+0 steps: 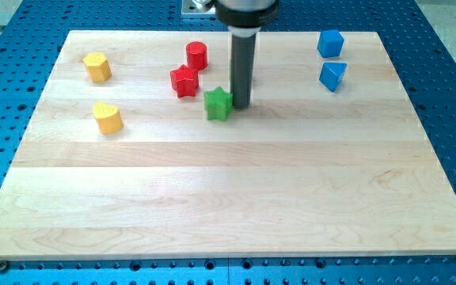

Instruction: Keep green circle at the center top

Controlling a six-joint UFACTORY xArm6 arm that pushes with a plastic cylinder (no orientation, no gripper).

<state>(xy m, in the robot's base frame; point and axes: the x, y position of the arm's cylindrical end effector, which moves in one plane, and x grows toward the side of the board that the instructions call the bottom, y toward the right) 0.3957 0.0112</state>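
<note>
Right now my tip rests just beside the green star block, on its right, near the board's top centre. No pincer here, only a rod. I see no green circle; it may be hidden.

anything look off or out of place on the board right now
Nothing looks damaged or spilled. One oddity: no green circle shows; the only green block is a green star, just left of my tip near the top centre. If a circle is there, the rod may be hiding it.
</note>
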